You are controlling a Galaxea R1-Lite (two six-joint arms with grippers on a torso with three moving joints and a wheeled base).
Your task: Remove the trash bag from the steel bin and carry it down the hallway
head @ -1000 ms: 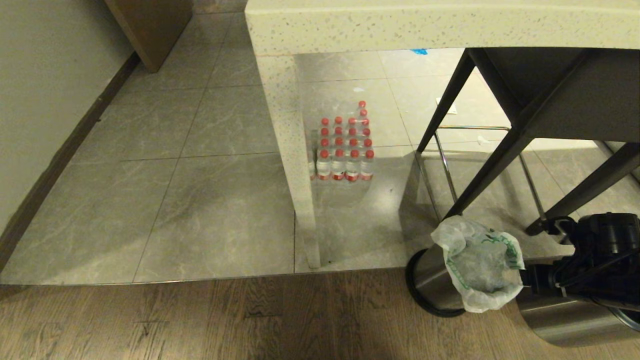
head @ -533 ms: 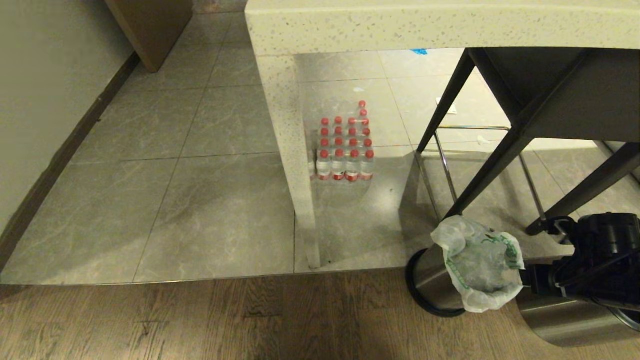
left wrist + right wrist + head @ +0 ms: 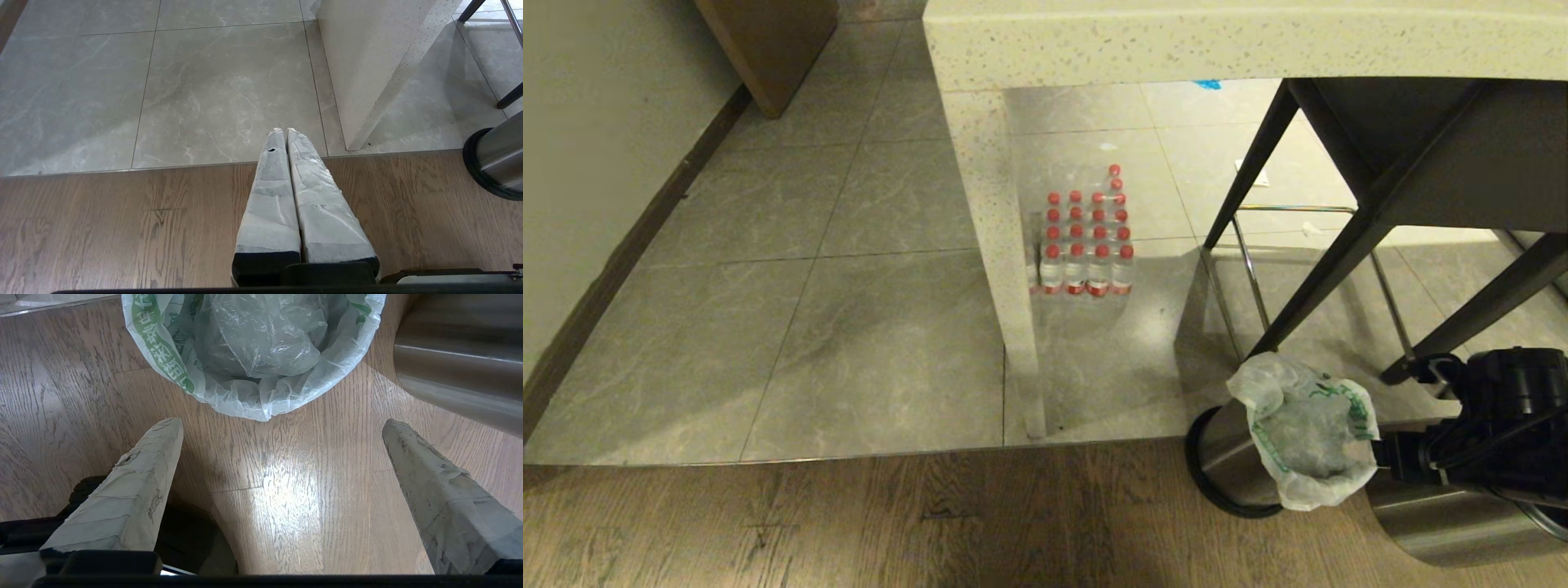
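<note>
The steel bin, a small brushed-steel cylinder with a black ring, stands on the wood floor beside the stool legs. The trash bag, thin translucent white plastic with green lettering, lines the bin and folds out over its top. In the right wrist view the trash bag fills the upper part. My right gripper hangs open just short of the bag's rim, touching nothing. From the head view, the right gripper sits right of the bag. My left gripper is shut and empty over the floor seam, with the steel bin off to one side.
A larger steel cylinder stands close by the right arm. Dark stool legs and a speckled counter leg rise behind the bin. A pack of red-capped bottles sits under the counter. A wall runs along the left.
</note>
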